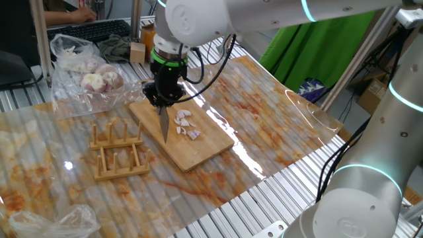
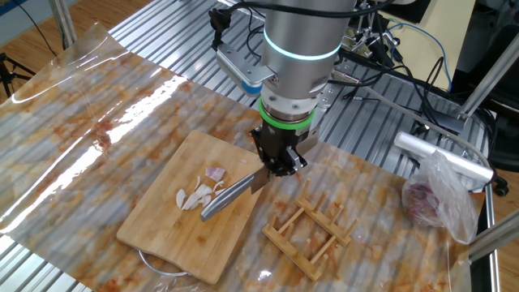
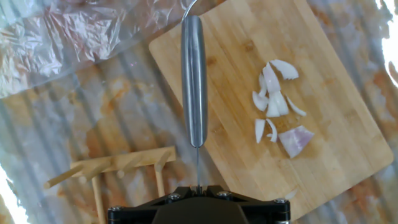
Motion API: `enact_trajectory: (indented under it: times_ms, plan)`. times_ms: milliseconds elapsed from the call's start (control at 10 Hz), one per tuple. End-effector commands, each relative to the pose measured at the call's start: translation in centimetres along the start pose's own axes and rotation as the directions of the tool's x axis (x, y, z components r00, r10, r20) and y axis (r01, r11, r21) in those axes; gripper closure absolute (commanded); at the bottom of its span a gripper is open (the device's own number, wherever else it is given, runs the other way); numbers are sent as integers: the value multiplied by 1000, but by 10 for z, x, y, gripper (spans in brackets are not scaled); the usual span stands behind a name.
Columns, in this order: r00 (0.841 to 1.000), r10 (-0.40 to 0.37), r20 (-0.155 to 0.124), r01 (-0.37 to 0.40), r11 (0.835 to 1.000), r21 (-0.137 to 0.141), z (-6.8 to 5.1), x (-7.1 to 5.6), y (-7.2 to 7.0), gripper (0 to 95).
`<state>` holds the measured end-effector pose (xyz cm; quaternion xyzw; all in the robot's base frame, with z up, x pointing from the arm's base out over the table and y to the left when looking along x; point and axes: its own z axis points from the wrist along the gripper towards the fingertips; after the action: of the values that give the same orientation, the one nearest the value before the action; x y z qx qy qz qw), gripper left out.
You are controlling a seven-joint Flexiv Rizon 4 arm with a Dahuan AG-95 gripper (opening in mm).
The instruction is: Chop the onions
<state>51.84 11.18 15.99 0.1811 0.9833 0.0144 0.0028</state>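
Note:
Small white and pale-pink onion pieces (image 1: 185,124) lie near the middle of the wooden cutting board (image 1: 198,152); they also show in the other fixed view (image 2: 199,193) and in the hand view (image 3: 277,102). My gripper (image 1: 162,100) is shut on a steel knife (image 1: 163,122), blade held level and pointing to the front over the board's left side, just left of the onions. The knife (image 2: 231,195) hangs beside the pieces and does not touch them. In the hand view the handle runs along the board's left edge.
A wooden slotted rack (image 1: 119,151) stands left of the board. A clear plastic bag with whole onion bulbs (image 1: 89,73) lies at the back left. Crinkled plastic sheeting (image 2: 97,122) covers the table. A second arm (image 1: 370,172) stands at the right.

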Motion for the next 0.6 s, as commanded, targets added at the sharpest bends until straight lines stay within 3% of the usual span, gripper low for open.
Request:
enact_trajectory:
  times_ms: [100,600]
  plan:
    - [1000,-15,8,15,1000,-3,0,-1,1,950]
    - [987,-156,25,156,988,1,0,-1,1,950]
